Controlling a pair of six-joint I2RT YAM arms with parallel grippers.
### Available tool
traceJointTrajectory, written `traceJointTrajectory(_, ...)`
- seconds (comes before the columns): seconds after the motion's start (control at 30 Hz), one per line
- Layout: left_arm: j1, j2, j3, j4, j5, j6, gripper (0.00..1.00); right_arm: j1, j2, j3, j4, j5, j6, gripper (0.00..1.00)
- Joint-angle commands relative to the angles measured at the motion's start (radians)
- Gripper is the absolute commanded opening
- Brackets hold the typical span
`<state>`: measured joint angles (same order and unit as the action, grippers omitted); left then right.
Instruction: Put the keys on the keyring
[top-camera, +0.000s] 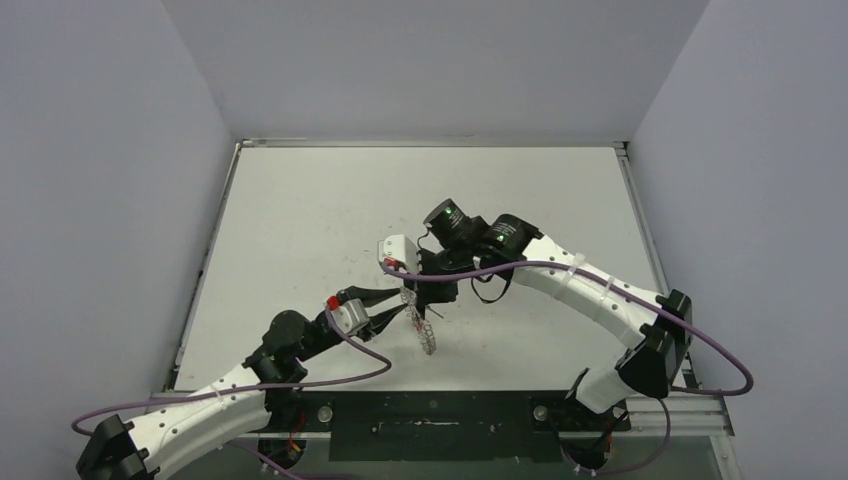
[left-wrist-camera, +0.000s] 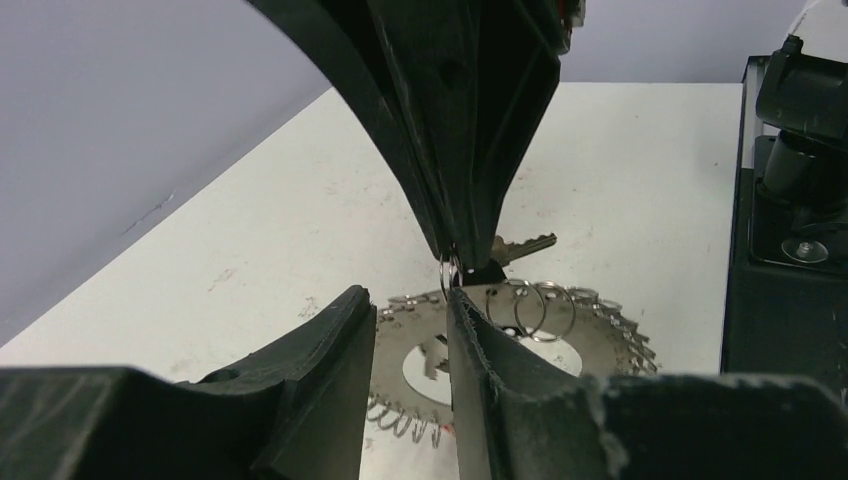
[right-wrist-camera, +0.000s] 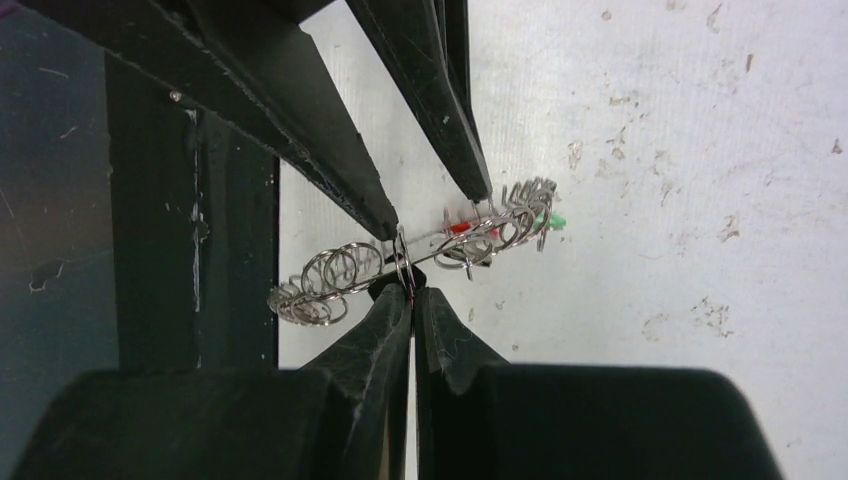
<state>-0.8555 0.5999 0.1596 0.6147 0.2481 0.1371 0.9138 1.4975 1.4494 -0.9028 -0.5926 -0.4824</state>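
The keyring (top-camera: 427, 328), a grey toothed disc hung with small wire loops, sits between both grippers near the table's front. In the left wrist view the keyring (left-wrist-camera: 600, 350) lies behind my fingers. My left gripper (left-wrist-camera: 403, 300) stands open, its tips apart on either side of the disc's rim. My right gripper (left-wrist-camera: 453, 258) comes down from above, shut on a key (left-wrist-camera: 520, 247) by its black head, with a wire loop at its tips. In the right wrist view the keyring (right-wrist-camera: 330, 272) shows edge-on with a green tag (right-wrist-camera: 553, 220); my right gripper (right-wrist-camera: 411, 292) is shut below it and my left gripper (right-wrist-camera: 437, 213) is open above.
A black mounting rail (top-camera: 430, 415) runs along the table's near edge, just in front of the keyring. Purple cables (top-camera: 520, 266) loop off both arms. Grey walls close in the table on the left, right and back.
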Motion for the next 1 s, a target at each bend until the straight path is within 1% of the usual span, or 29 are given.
traceJointTrajectory(0.0, 0.001, -0.029, 0.084, -0.152, -0.002, 0.032, 0.31, 0.032, 0.058, 0.101, -0.094, 0.116, 0.016, 0.0)
traceJointTrajectory(0.13, 0.001, -0.026, 0.112, -0.248, 0.029, 0.049, 0.31, 0.045, 0.109, 0.168, -0.149, 0.157, 0.036, 0.0)
traceJointTrajectory(0.27, 0.001, -0.004, 0.134, -0.284, 0.06, 0.055, 0.31, 0.056, 0.128, 0.184, -0.151, 0.17, 0.044, 0.0)
traceJointTrajectory(0.53, 0.001, 0.106, 0.135, -0.168, 0.072, 0.026, 0.31, 0.079, 0.153, 0.193, -0.137, 0.158, 0.064, 0.0)
traceJointTrajectory(0.67, 0.001, 0.153, 0.136, -0.103, 0.064, 0.014, 0.28, 0.085, 0.16, 0.196, -0.142, 0.16, 0.064, 0.0)
traceJointTrajectory(0.77, 0.001, 0.167, 0.136, -0.076, 0.063, 0.012, 0.25, 0.087, 0.161, 0.194, -0.142, 0.164, 0.062, 0.0)
traceJointTrajectory(0.97, 0.001, 0.14, 0.132, -0.075, 0.063, 0.013, 0.24, 0.087, 0.165, 0.192, -0.141, 0.172, 0.061, 0.0)
